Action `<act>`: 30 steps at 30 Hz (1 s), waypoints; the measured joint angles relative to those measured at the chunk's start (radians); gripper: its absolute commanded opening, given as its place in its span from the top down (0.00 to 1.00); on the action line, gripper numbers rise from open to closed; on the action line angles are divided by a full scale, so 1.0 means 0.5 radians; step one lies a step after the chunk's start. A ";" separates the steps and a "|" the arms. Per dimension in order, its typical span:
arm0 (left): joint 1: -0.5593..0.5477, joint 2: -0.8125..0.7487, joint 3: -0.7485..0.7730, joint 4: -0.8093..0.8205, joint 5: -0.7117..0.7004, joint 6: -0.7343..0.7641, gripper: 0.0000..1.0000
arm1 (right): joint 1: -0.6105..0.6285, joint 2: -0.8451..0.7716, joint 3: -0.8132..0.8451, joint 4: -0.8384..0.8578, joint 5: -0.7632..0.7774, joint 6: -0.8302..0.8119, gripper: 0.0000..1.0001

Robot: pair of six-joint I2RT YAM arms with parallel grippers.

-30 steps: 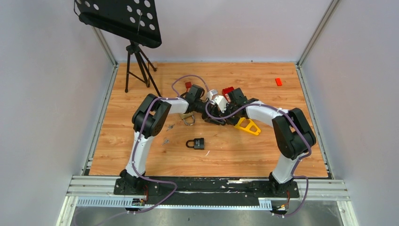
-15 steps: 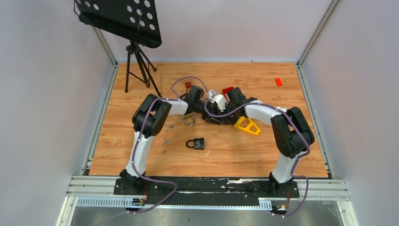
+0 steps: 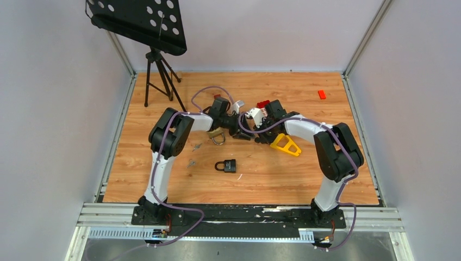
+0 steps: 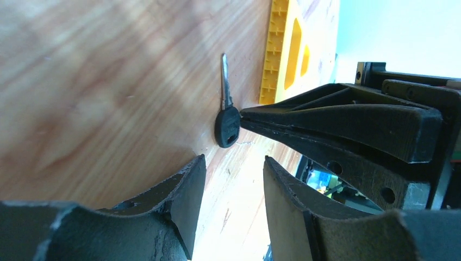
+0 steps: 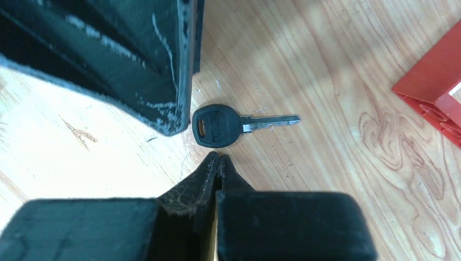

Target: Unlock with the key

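— Item, left of the key point(image 5: 217, 126)?
— My left gripper point(image 4: 232, 163): jaws apart, empty, near the key's black head.
— The key itself?
— Flat on the table point(image 3: 326, 163), held by neither.
— Right of it?
— My right gripper point(image 5: 218, 159): jaws pressed together, empty, tips just beside that head.

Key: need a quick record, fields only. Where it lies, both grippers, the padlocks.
key: flat on table, not held
right gripper: shut, empty, tips at key's black head; contact unclear
left gripper: open, empty, close by key's head
black padlock: on table, nearer the arm bases, apart from key
second padlock: on table beside left gripper
status: key not yet picked up
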 measured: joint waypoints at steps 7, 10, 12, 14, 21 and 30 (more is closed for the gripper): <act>0.021 0.031 0.123 -0.087 -0.082 0.052 0.46 | -0.016 0.047 0.065 -0.043 -0.013 0.029 1.00; 0.008 0.052 0.152 -0.087 -0.082 0.051 0.48 | -0.018 0.054 0.076 -0.050 -0.014 0.031 1.00; -0.005 0.066 0.167 -0.082 -0.083 0.050 0.50 | -0.018 0.055 0.078 -0.052 -0.014 0.031 1.00; -0.022 0.092 0.187 -0.062 -0.079 0.038 0.53 | -0.018 0.058 0.081 -0.054 -0.014 0.032 1.00; -0.076 0.159 0.185 0.097 -0.016 -0.085 0.56 | -0.017 0.063 0.086 -0.060 -0.011 0.047 1.00; -0.053 0.182 0.077 0.366 0.061 -0.293 0.57 | 0.005 0.063 0.086 -0.054 0.027 0.083 1.00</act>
